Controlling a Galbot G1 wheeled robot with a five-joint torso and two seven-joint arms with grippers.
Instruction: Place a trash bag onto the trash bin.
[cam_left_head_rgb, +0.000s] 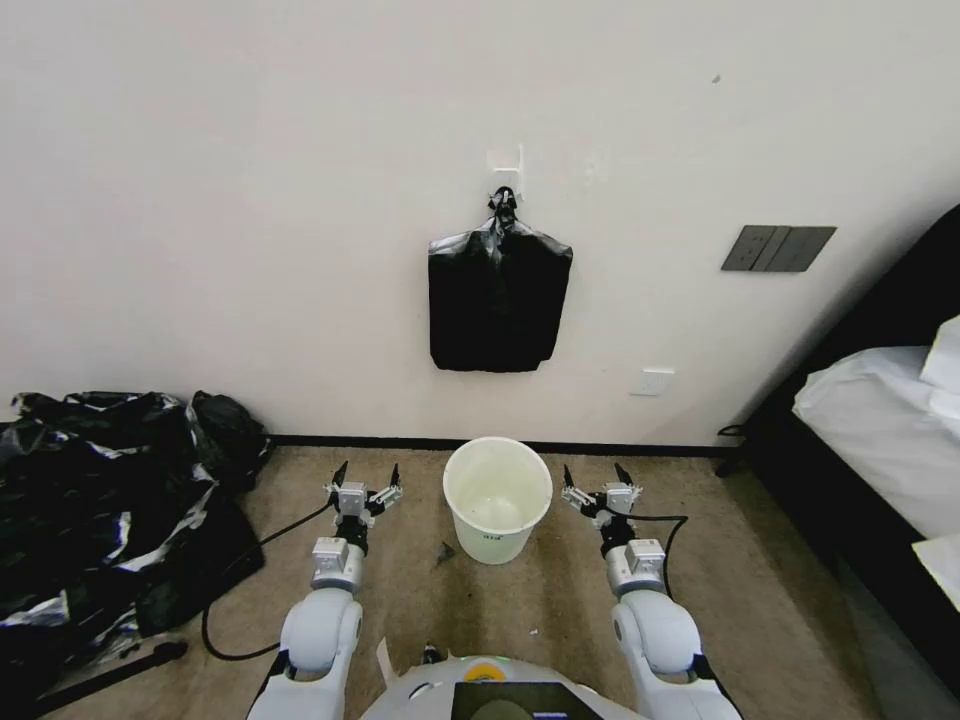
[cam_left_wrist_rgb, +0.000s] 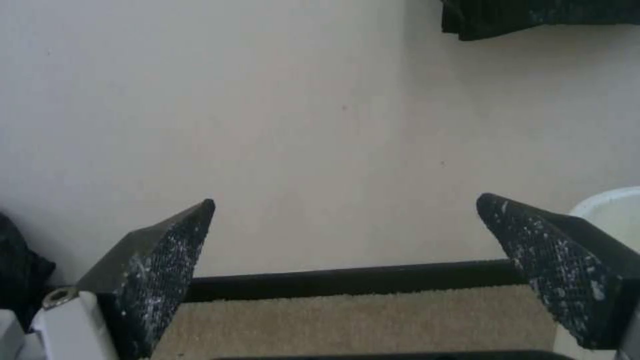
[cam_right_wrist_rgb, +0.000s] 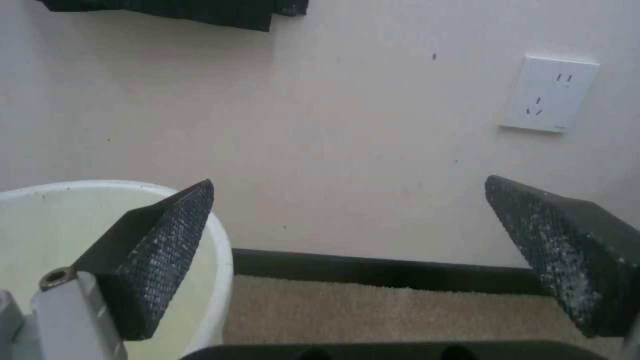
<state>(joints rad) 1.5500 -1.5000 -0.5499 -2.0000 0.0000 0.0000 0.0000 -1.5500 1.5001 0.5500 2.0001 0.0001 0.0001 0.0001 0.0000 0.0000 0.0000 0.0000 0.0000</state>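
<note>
The trash bin (cam_left_head_rgb: 495, 545), a small round white bucket, stands open and unlined on the carpet by the wall. A pack of trash bags is in view above the bin. My left gripper (cam_left_head_rgb: 367, 472) hovers open just left of the bin, and my right gripper (cam_left_head_rgb: 595, 473) hovers open just right of it, both pointing at the wall. In the left wrist view the open left gripper (cam_left_wrist_rgb: 347, 200) holds nothing, with the bin's rim (cam_left_wrist_rgb: 613, 205) beside one finger. The right gripper (cam_right_wrist_rgb: 348, 181) is likewise open, and the bin's rim (cam_right_wrist_rgb: 100, 184) lies behind one finger.
A flat black pack (cam_left_head_rgb: 498, 300) with a knotted top hangs from a wall hook above the bin. A big heap of black plastic (cam_left_head_rgb: 90, 500) lies at the left with a cable (cam_left_head_rgb: 270, 540) beside it. A bed (cam_left_head_rgb: 880, 430) stands at the right. A socket (cam_left_head_rgb: 655, 382) is on the wall.
</note>
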